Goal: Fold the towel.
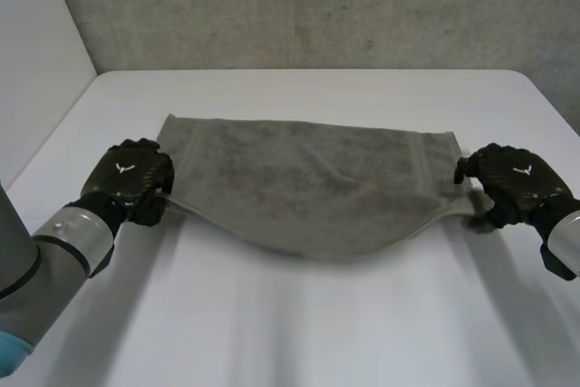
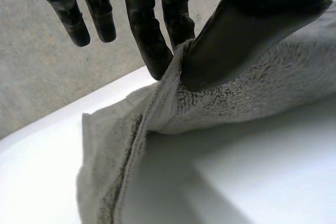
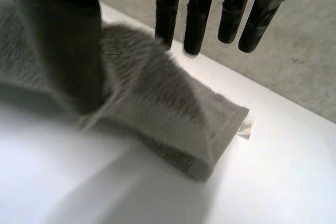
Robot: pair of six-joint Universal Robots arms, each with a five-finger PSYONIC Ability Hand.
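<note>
My left hand pinches the towel at its near left corner, with the thumb pressed against straight fingers and the cloth between them. My right hand is open at the near right corner. Its thumb bears on the cloth and the fingers stand straight behind it, apart from the thumb and not clamping it. The near edge hangs raised between both hands and sags in the middle. The far edge lies flat on the white table. A small white label sticks out from a corner lying beyond my right fingertips.
</note>
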